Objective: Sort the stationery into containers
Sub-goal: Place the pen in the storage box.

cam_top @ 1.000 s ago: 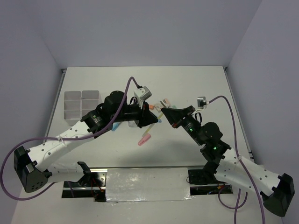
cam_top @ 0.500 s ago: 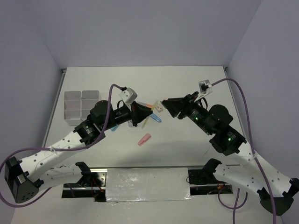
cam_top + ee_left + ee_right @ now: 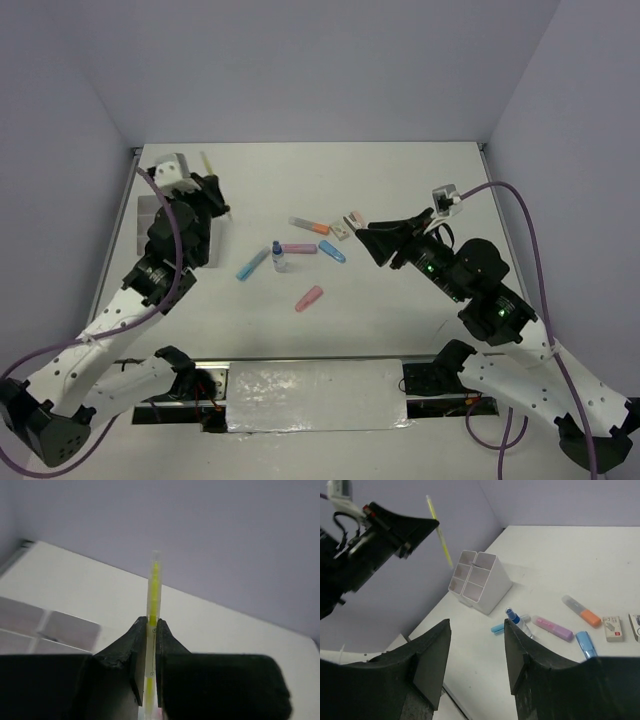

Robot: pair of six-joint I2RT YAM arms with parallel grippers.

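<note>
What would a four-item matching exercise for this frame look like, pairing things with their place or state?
Things:
1. yellow pen
2. bottle
3. right claw
4. pink marker

Places or states:
A. open, holding nothing
B. on the table between a blue marker and a purple marker
C. pinched in the left claw
D. lying alone, apart from the rest

Pairs: 1-C, 2-B, 3-A, 4-D
</note>
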